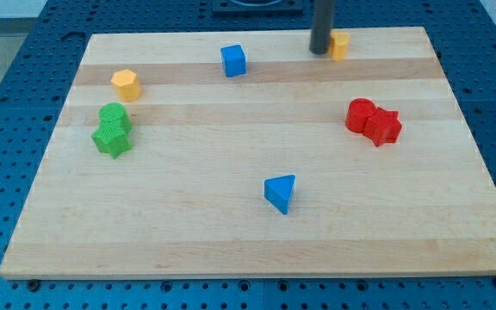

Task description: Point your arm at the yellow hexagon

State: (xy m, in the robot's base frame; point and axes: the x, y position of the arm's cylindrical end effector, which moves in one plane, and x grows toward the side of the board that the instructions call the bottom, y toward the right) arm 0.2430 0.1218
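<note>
The yellow hexagon (126, 83) lies at the board's upper left. My tip (320, 51) is near the view's top, right of centre, far to the right of the hexagon. It stands just left of a second yellow block (340, 45), which it partly hides; I cannot tell if they touch.
A blue cube (233, 60) lies between the hexagon and my tip. Two green blocks (112, 129) sit together below the hexagon. Two red blocks (373, 120) sit together at the right. A blue triangle (281, 192) lies low in the middle. The wooden board (248, 250) rests on a blue surface.
</note>
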